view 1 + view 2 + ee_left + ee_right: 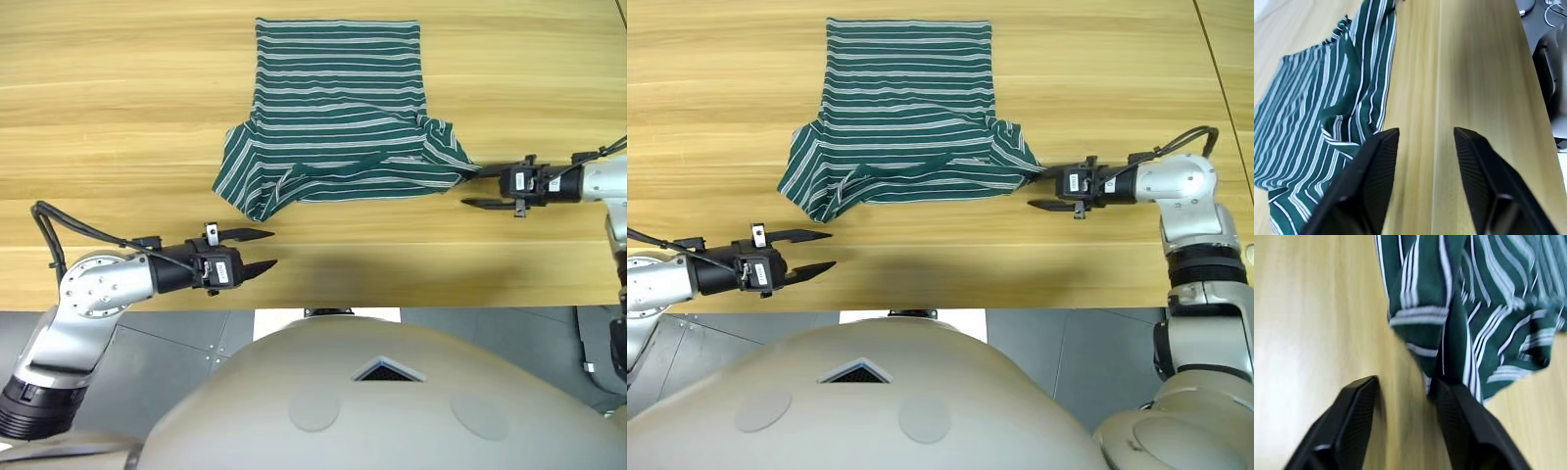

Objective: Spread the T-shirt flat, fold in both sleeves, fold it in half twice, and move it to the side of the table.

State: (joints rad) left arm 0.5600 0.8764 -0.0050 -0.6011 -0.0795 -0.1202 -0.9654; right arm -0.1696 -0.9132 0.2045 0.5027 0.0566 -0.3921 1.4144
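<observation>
A dark green T-shirt with white stripes (338, 108) lies crumpled on the wooden table (118, 117), hem at the far side, sleeves and collar bunched toward me. My right gripper (478, 186) stands open at the tip of the shirt's right sleeve (1019, 157). In the right wrist view the sleeve edge (1435, 323) rests against one finger (1464, 426) while the other finger (1352, 416) is over bare wood. My left gripper (272, 248) is open near the table's front edge, short of the shirt's left sleeve (1317, 147), with nothing between its fingers (1374, 176).
Bare wood stretches to the left of the shirt and along the front of the table. The table's front edge (441, 305) runs just behind both arms, with grey floor (1068, 333) below it. The right end of the table (1215, 88) lies beyond the right arm.
</observation>
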